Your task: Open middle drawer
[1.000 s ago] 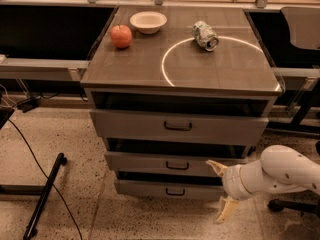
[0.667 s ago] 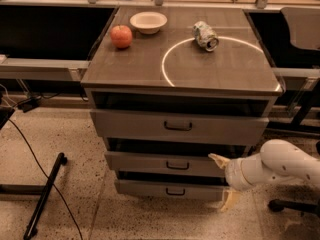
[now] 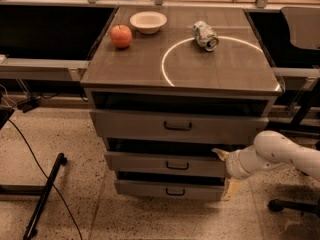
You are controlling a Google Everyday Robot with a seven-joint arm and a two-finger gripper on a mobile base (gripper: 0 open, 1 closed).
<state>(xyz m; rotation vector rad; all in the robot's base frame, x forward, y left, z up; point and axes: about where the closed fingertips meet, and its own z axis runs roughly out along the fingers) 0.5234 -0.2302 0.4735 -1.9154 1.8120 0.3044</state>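
Cabinet (image 3: 180,71): three grey drawers; the gaps above them are dark.
Middle drawer (image 3: 150,162): second front, between the other two; right end hidden behind the gripper.
Arm (image 3: 290,154): white, cut off at the right edge.
Gripper (image 3: 226,171): at the middle drawer's right end, fingers spread apart; contact unclear.

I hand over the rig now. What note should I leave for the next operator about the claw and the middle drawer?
Claw: open, low at the camera-right end of the middle drawer front, away from its handle.
Done: claw is at the drawer.
Left: get a hold and pull the drawer out; it looks barely out.
On top: apple, bowl, can, none near the claw.
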